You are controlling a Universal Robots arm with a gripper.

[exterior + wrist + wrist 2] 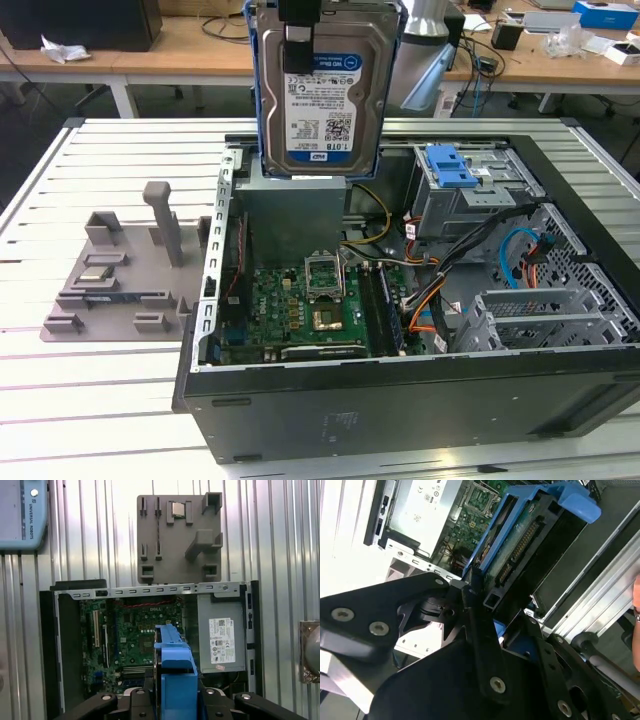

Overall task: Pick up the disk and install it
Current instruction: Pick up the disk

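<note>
The disk (320, 90), a silver-grey hard drive with a blue-and-white label and blue side rails, hangs upright above the back of the open computer case (400, 400). My gripper (298, 40) is shut on its upper end, with a black finger lying over the label side. In the second wrist view the disk (530, 540) shows end-on with its connector row, clamped between the black fingers (472, 592). In the first wrist view the disk's blue rail (175, 665) sits between the gripper's linkages, over the motherboard (140, 630).
A blue latch on a grey metal drive cage (455, 170) stands in the case toward the exterior view's right, with cables beside it. A grey fixture plate (120, 280) lies on the slatted table at the exterior view's left. A hand (636, 610) shows beyond the case.
</note>
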